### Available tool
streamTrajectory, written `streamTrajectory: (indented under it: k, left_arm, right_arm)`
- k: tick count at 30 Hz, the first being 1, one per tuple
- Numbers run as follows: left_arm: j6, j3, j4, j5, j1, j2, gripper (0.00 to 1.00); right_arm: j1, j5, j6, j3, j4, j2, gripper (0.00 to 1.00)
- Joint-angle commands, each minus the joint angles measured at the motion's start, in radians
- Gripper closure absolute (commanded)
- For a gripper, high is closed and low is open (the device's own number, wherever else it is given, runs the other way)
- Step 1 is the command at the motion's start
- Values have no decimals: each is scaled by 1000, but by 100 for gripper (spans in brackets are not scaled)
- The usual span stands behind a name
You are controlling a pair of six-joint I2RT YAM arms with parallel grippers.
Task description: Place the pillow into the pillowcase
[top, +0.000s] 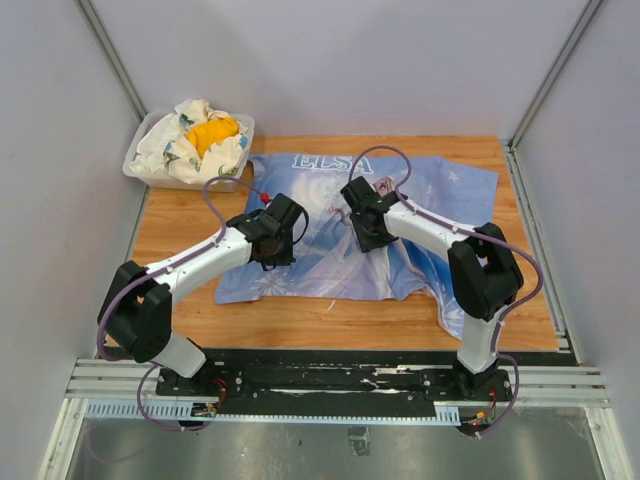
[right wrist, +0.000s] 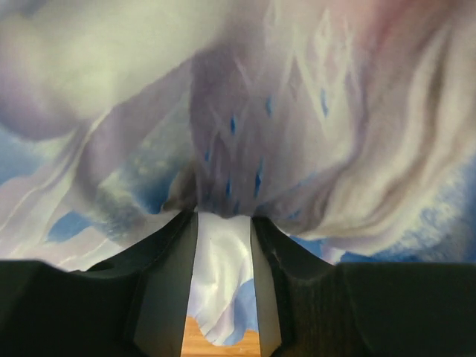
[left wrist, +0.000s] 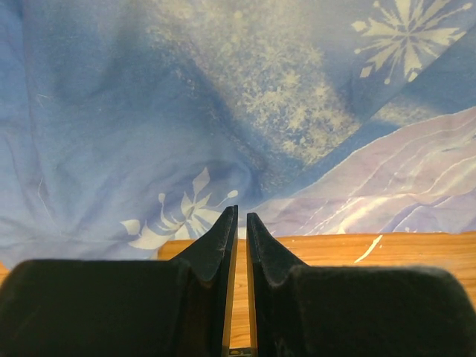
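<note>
The light-blue "ELSA" pillowcase lies spread across the wooden table, rumpled in the middle. My left gripper is over its left part. In the left wrist view the jaws are nearly closed, with nothing between them, above the pillowcase at its edge. My right gripper is over the middle of the case. In the right wrist view it holds a bunch of pillowcase fabric between its fingers, lifted off the wood. The pillow shows in no view.
A clear plastic bin at the back left corner holds a white-and-yellow cloth bundle. Grey walls enclose the table on three sides. Bare wood shows left of the pillowcase and along the near edge.
</note>
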Motion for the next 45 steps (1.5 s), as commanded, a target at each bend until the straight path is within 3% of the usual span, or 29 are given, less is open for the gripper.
streamTrajectory:
  k: [1,6,20,35,36,38,42,45]
  left_arm:
    - [-8,16,-28,-37,-2,-27,86]
    - [-18,3,-26,-43,-2,-37,86]
    - [-19,-6,-4,-10,-2,-21,87]
    - [-20,1,-1,7,-2,-16,86]
    - [-19,1,-1,9,-2,-17,85]
    - [-19,0,-1,8,-3,-18,85]
    - [-19,0,-5,7,-2,-21,84]
    - [-20,-7,-5,5,-2,-29,84]
  right_arm:
    - [-27,18,-11,29,-15,43,69]
    - [-26,15,4,-34,-1,-6,99]
    - [-15,-71,39,-179,11,-173,99]
    - [158,-119,135,-386,-49,-348,99]
    - [166,-102,139,-385,-60,-347,98]
    - [168,-54,140,-377,-79,-343,81]
    - [164,22,127,-316,-111,-372,58]
    - [154,101,138,-284,-169,-406,56]
